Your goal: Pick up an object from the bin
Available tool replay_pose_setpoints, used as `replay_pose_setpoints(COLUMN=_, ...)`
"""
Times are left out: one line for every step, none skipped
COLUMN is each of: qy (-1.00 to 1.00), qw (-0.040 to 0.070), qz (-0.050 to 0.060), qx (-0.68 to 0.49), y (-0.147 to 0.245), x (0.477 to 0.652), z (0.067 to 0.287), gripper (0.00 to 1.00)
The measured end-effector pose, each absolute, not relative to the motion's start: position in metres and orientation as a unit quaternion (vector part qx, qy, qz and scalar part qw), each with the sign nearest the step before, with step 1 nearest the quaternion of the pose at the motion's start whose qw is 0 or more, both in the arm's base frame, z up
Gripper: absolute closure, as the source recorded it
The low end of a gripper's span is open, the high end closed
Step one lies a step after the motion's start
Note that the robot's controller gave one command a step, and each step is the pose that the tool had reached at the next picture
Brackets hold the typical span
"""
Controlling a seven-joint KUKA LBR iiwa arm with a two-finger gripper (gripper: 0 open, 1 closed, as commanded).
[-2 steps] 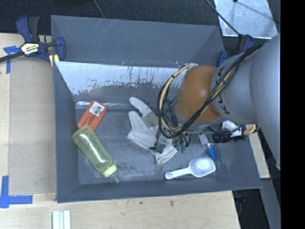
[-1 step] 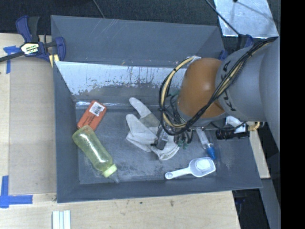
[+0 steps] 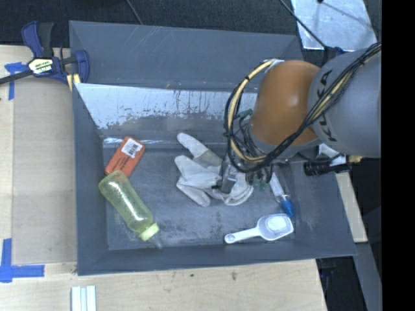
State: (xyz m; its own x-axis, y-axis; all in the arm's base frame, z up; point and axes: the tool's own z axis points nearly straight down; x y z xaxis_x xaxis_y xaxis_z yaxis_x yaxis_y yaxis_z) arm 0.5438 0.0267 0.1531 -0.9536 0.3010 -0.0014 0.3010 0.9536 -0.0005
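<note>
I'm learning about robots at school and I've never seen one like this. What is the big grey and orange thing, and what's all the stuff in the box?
The big grey thing is a robot arm. It reaches in from the right, and the orange part is a cover on its wrist, with cables looped around it. The camera looks down from above into a grey metal bin.

At the arm's tip is its gripper, the robot's "hand". It is down on a crumpled white work glove in the middle of the bin. I can't tell if it has grabbed it.

Also in the bin are an orange box and a yellow-green bottle on the left, a white scoop at the front, and a thin blue-tipped stick.
</note>
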Motion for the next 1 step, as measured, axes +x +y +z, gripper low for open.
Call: replay_pose_setpoints(qy=0.989, qw=-0.003, qz=-0.001, qx=0.146, y=0.0237, x=0.5454, z=0.1983, gripper=1.0)
